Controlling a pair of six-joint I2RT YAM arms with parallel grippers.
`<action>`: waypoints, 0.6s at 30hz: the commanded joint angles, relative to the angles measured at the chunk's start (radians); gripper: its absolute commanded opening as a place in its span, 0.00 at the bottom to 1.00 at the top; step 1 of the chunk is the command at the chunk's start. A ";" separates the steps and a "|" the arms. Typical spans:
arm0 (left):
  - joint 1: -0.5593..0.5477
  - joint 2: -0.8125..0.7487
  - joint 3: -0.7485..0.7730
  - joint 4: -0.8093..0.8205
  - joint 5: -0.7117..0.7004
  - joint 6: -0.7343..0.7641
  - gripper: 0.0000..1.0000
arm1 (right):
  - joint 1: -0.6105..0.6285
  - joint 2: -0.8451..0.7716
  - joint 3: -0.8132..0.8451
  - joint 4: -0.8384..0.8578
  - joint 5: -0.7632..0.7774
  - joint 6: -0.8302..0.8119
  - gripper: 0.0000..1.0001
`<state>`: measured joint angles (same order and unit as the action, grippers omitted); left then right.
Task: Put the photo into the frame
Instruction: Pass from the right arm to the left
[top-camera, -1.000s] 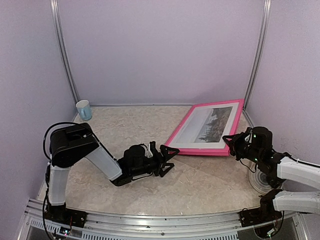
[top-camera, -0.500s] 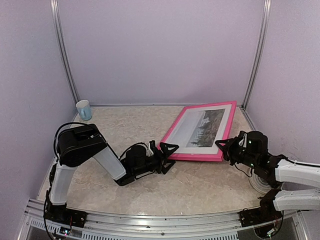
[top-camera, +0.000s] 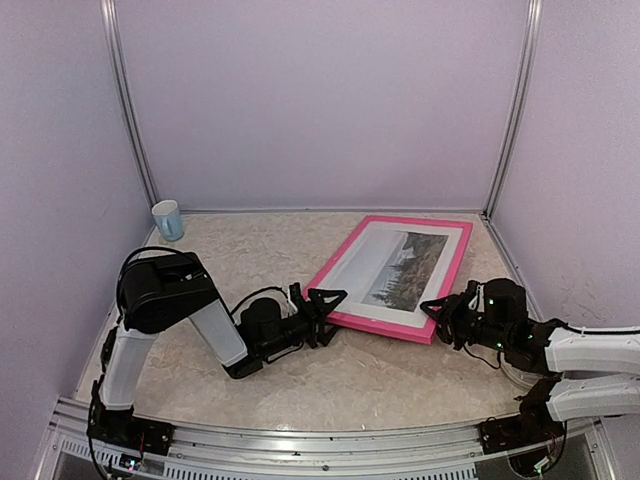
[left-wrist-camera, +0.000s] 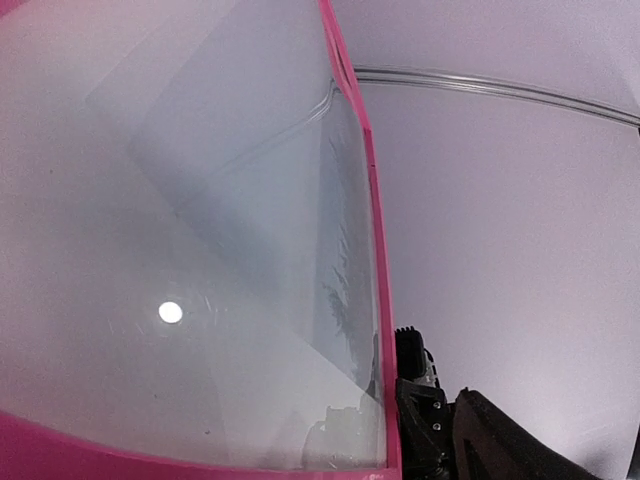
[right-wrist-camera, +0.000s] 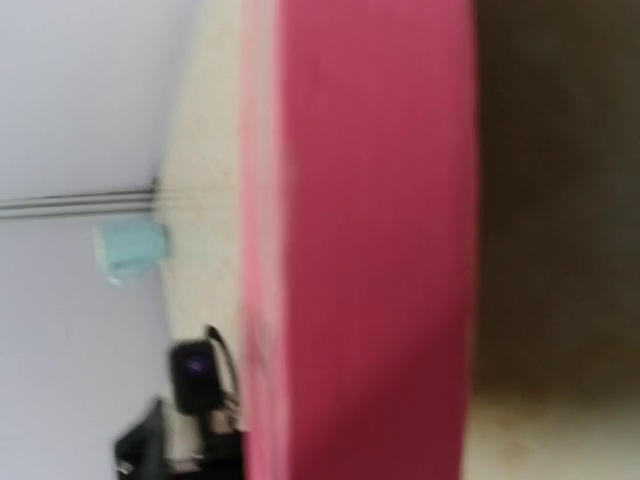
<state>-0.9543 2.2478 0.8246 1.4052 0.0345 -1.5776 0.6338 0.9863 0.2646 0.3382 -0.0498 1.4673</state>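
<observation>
The pink frame (top-camera: 385, 328) lies low over the table at centre right, the photo (top-camera: 405, 265) of dark trees and pale sky inside it under a white border. My left gripper (top-camera: 325, 312) is at the frame's near left corner, jaws spread wide around it. My right gripper (top-camera: 440, 320) is at the near right corner, on the rail. In the left wrist view the glass fills the left and middle, with the pink rail (left-wrist-camera: 375, 250) and the photo (left-wrist-camera: 340, 280) behind it. The right wrist view shows a blurred pink rail (right-wrist-camera: 370, 250), and its jaws are hidden.
A pale blue cup (top-camera: 168, 219) stands at the back left corner and also shows as the blurred cup (right-wrist-camera: 130, 250) in the right wrist view. A clear round object (top-camera: 520, 375) sits under the right arm. Lilac walls with metal posts (top-camera: 505, 120) close in three sides.
The frame has come down a little and shifted left and nearer. Both grippers moved left with its near corners.
</observation>
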 joint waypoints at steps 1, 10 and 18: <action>0.002 0.041 -0.003 0.155 -0.012 -0.017 0.78 | 0.015 -0.017 -0.034 -0.004 -0.036 0.008 0.35; 0.002 0.074 -0.025 0.211 -0.011 -0.031 0.63 | 0.017 -0.036 -0.056 -0.025 -0.043 0.007 0.43; 0.003 0.000 -0.102 0.116 -0.030 -0.014 0.41 | 0.016 -0.099 -0.032 -0.136 -0.025 -0.038 0.57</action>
<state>-0.9543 2.3119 0.7567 1.5177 0.0158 -1.5444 0.6411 0.9127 0.2211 0.2813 -0.0898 1.4593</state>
